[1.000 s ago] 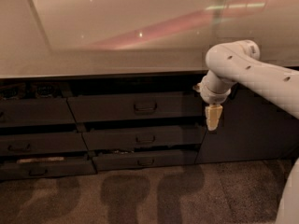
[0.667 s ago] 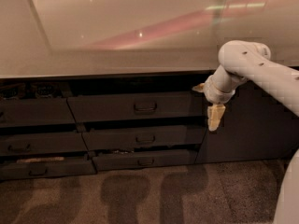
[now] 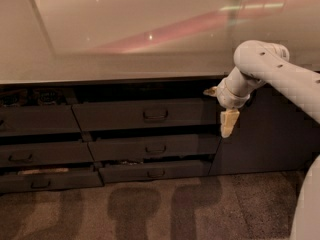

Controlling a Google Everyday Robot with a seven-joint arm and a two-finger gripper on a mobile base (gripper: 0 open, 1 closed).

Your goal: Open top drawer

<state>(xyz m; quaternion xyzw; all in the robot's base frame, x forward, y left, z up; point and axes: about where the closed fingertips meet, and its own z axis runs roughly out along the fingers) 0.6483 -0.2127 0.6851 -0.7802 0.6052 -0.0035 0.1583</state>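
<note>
Camera view: arm reaches in from right, wrist bent down; gripper (image 3: 227, 124) hangs just beside top drawer (image 3: 115, 116) right end; grip state cannot tell.

No readable text, labels or numbers
Nothing legible on the top drawer (image 3: 115, 116) front, the drawer fronts (image 3: 125, 150) below it, the counter (image 3: 125, 59) above it or the arm (image 3: 280, 69) right of it; gripper (image 3: 226, 124) hangs pointing down just beyond the top drawer's right end
</note>
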